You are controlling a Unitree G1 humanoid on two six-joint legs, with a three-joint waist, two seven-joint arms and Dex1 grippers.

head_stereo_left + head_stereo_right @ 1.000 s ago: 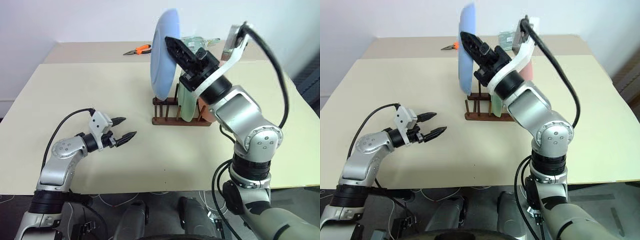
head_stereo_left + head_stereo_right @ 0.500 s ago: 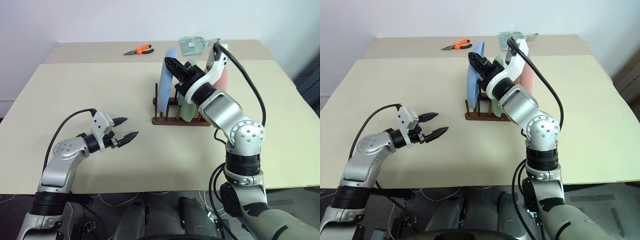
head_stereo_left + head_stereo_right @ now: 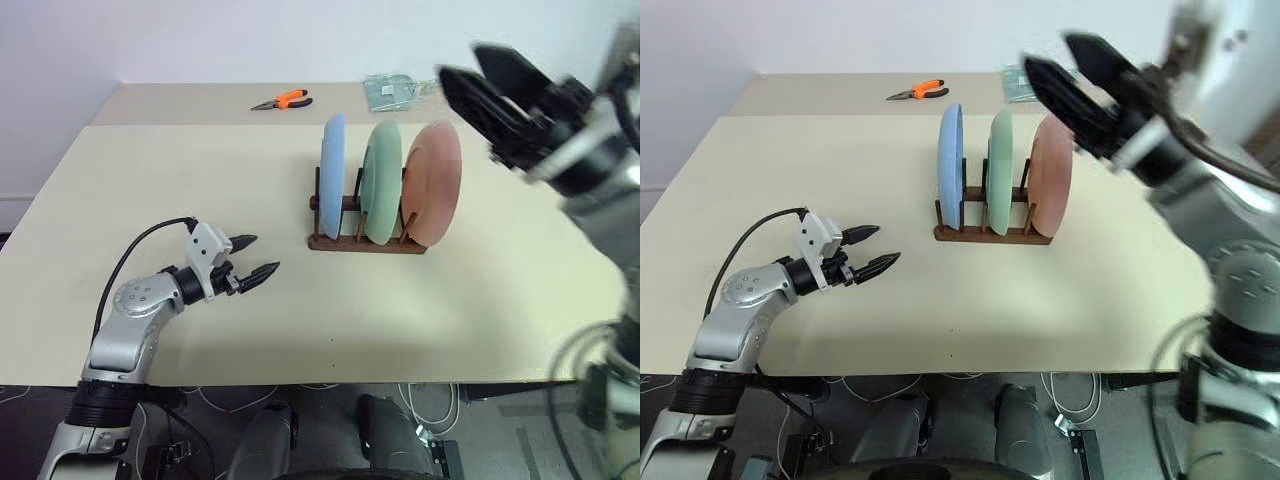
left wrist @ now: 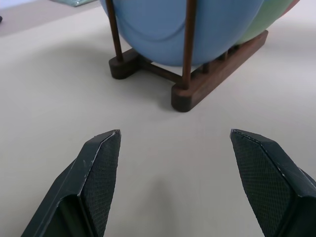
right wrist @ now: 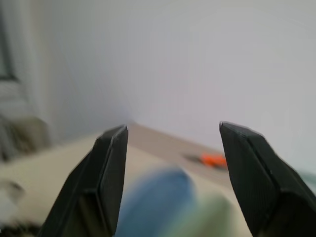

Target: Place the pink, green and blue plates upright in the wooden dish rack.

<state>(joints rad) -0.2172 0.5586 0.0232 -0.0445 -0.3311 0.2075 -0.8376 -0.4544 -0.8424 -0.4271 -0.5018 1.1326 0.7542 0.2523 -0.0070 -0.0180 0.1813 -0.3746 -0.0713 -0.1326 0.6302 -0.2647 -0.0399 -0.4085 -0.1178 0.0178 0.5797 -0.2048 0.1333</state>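
Observation:
Three plates stand upright in the wooden dish rack at the table's middle: the blue plate on the left, the green plate in the middle, the pink plate on the right. My right gripper hangs open and empty in the air above and to the right of the rack. My left gripper stands open just above the table, left of the rack, its fingers pointing toward it. In the left wrist view the blue plate sits between the rack's pegs.
Orange-handled pliers lie at the table's far side. A clear plastic packet lies behind the rack. The cream table has a far section joined behind a seam.
My right gripper let go of the blue plate, which now stands in the rack's left slot. The gripper opened and swung up and away to the right. The left arm stayed still.

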